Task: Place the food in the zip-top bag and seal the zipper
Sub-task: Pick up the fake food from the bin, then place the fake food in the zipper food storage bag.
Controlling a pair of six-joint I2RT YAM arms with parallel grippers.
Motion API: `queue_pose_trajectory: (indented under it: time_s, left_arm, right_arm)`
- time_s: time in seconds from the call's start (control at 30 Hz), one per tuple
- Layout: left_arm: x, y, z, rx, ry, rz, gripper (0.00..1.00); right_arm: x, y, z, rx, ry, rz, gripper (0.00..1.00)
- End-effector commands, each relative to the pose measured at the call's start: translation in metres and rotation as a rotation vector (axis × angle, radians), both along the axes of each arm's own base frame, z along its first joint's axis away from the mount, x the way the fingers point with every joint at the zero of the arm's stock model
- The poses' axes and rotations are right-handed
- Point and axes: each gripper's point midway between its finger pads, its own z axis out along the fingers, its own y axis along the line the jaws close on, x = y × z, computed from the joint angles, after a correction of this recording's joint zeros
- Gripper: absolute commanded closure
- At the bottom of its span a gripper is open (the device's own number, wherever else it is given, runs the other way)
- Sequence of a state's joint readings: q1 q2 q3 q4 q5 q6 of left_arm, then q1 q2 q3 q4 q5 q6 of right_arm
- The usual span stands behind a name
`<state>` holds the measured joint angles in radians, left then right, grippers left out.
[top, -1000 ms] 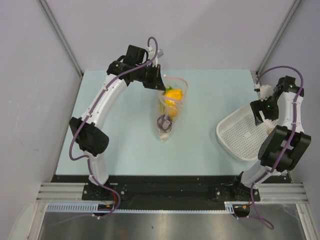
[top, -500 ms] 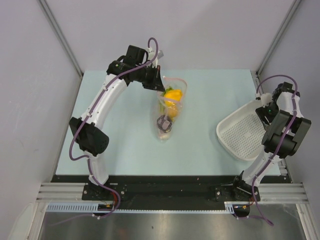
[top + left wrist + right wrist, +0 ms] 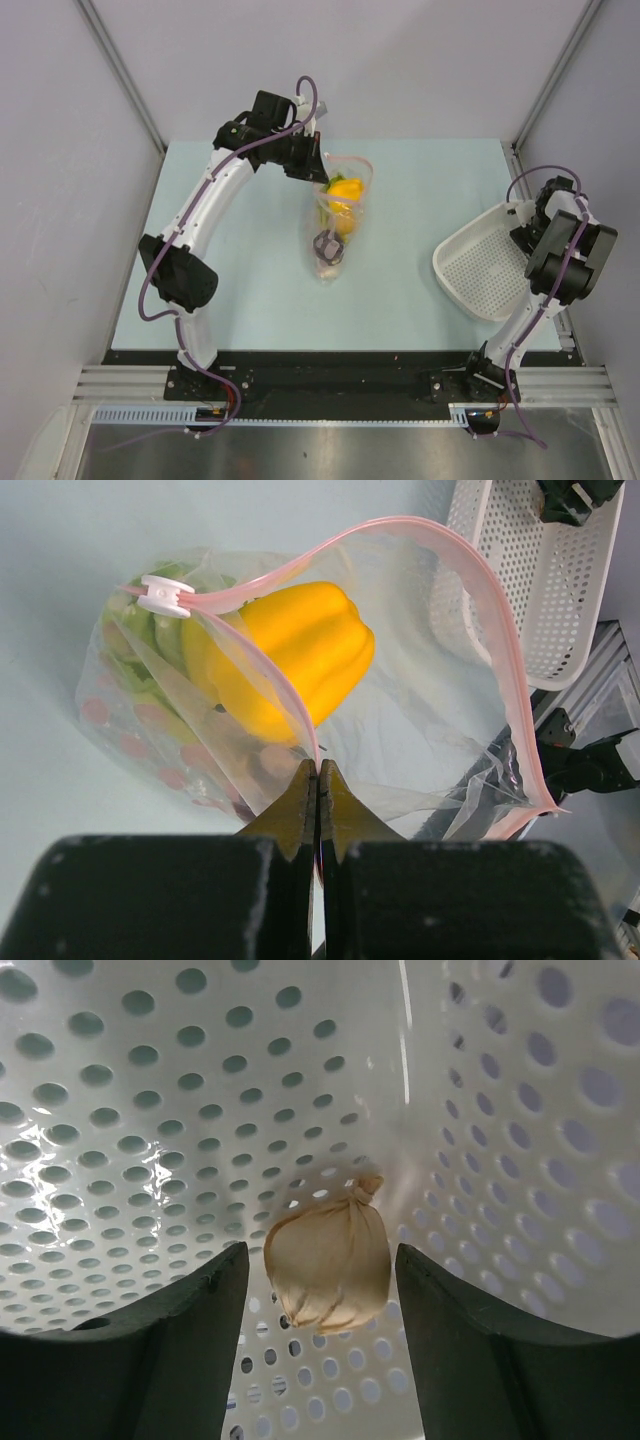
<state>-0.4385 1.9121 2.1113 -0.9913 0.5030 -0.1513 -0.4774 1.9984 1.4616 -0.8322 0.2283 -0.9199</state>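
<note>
Zip-top bag [image 3: 340, 215] is lying mid-table, left gripper [image 3: 318, 166] at its twelve o'clock. Its jaws are clamping the zipper [image 3: 400, 522]; tugging risks spilling the bell pepper [image 3: 300, 650]. Right gripper [image 3: 320, 1260] is straddling, unclenched, a tan bulb [image 3: 326, 1268] in the basket [image 3: 120, 1110]; off-centre squeezing risks ejecting it.

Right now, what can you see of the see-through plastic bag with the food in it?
The clear crinkly plastic zip-top bag lies on the pale blue table, mouth pointing away from the arms. Faint pink spots are printed on it. Its pink zipper strip gapes open in a wide loop, a small white slider at one end. Inside are a yellow pepper-shaped food, green leaves and a dark purple round food. The left arm's black tool is shut on one side of the strip.
</note>
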Motion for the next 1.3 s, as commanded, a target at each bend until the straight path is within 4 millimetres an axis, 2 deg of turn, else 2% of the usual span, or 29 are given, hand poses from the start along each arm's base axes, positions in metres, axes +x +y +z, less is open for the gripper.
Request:
queue_pose_trajectory:
  time_s: [0.0, 0.1, 0.17, 0.23, 0.27, 0.3, 0.33, 0.37, 0.4, 0.43, 0.47, 0.5, 0.6, 0.63, 0.67, 0.7, 0.77, 0.8, 0.87, 0.9, 0.97, 1.0, 1.2, 1.23, 1.27]
  left_arm:
    - [0.002, -0.001, 0.011, -0.009, -0.041, -0.02, 1.0]
    - [0.002, -0.001, 0.011, -0.008, -0.041, -0.021, 1.0]
    - [0.002, -0.001, 0.01, -0.005, -0.041, -0.023, 1.0]
    - [0.002, 0.0, 0.011, -0.005, -0.042, -0.021, 1.0]
    - [0.002, 0.0, 0.011, -0.006, -0.042, -0.022, 1.0]
    - [0.001, 0.0, 0.01, -0.004, -0.036, -0.022, 1.0]
    - [0.0, 0.0, 0.01, -0.005, -0.032, -0.021, 1.0]
    - [-0.001, 0.0, 0.01, -0.007, -0.029, -0.022, 1.0]
    - [-0.001, 0.001, 0.008, -0.006, -0.025, -0.02, 1.0]
    - [-0.002, 0.001, 0.009, -0.008, -0.025, -0.02, 1.0]
    - [-0.002, 0.001, 0.01, -0.011, -0.024, -0.021, 1.0]
    - [-0.003, 0.001, 0.01, -0.012, -0.024, -0.022, 1.0]
    - [-0.004, 0.001, 0.013, -0.015, -0.038, -0.026, 1.0]
    - [-0.004, 0.002, 0.015, -0.012, -0.046, -0.028, 1.0]
    - [-0.005, 0.002, 0.015, -0.011, -0.048, -0.029, 1.0]
    - [-0.005, 0.003, 0.015, -0.01, -0.049, -0.032, 1.0]
    - [-0.007, 0.004, 0.018, -0.011, -0.059, -0.035, 1.0]
    - [-0.008, 0.004, 0.019, -0.012, -0.058, -0.036, 1.0]
    - [-0.011, 0.004, 0.023, -0.019, -0.07, -0.041, 1.0]
    - [-0.012, 0.004, 0.025, -0.026, -0.08, -0.049, 1.0]
    - [-0.015, 0.005, 0.029, -0.029, -0.094, -0.054, 1.0]
    - [-0.016, 0.006, 0.03, -0.031, -0.101, -0.059, 1.0]
    - [-0.021, 0.007, 0.034, -0.038, -0.12, -0.069, 1.0]
    - [-0.022, 0.008, 0.034, -0.037, -0.119, -0.07, 1.0]
    - [-0.023, 0.007, 0.033, -0.037, -0.119, -0.073, 1.0]
  right_arm:
    - [-0.005, -0.006, -0.008, -0.025, 0.034, 0.011, 0.37]
    - [-0.007, -0.004, -0.009, -0.013, 0.032, 0.006, 0.42]
    - [-0.007, -0.002, -0.007, -0.002, 0.022, 0.004, 0.53]
    - [-0.006, 0.004, 0.006, 0.006, -0.003, 0.008, 0.63]
    - [-0.004, 0.017, 0.01, 0.039, -0.013, 0.027, 0.66]
    - [-0.001, 0.025, 0.028, 0.044, -0.059, 0.04, 0.69]
    - [0.007, 0.041, 0.036, 0.091, -0.105, 0.064, 0.7]
    - [0.013, 0.063, 0.045, 0.125, -0.124, 0.108, 0.7]
    - [0.019, 0.081, 0.069, 0.139, -0.195, 0.132, 0.71]
    - [0.028, 0.107, 0.079, 0.21, -0.25, 0.172, 0.71]
    - [0.035, 0.144, 0.092, 0.256, -0.275, 0.248, 0.72]
    - [0.044, 0.167, 0.113, 0.298, -0.339, 0.27, 0.72]
    - [0.065, 0.261, 0.192, 0.527, -0.579, 0.426, 0.74]
    - [0.064, 0.291, 0.221, 0.631, -0.655, 0.426, 0.75]
    - [0.069, 0.31, 0.242, 0.685, -0.721, 0.466, 0.76]
    - [0.065, 0.341, 0.26, 0.76, -0.75, 0.523, 0.76]
    - [0.064, 0.377, 0.305, 0.891, -0.854, 0.561, 0.76]
    - [0.057, 0.403, 0.318, 0.947, -0.863, 0.619, 0.76]
    - [0.056, 0.432, 0.339, 1.023, -0.9, 0.65, 0.75]
    - [0.05, 0.452, 0.346, 1.05, -0.896, 0.69, 0.75]
    - [0.052, 0.475, 0.342, 1.093, -0.864, 0.709, 0.75]
    - [0.046, 0.491, 0.34, 1.113, -0.841, 0.74, 0.75]
    - [0.049, 0.538, 0.323, 1.161, -0.775, 0.788, 0.73]
    - [0.045, 0.549, 0.32, 1.161, -0.759, 0.813, 0.73]
    - [0.046, 0.553, 0.318, 1.148, -0.762, 0.822, 0.73]
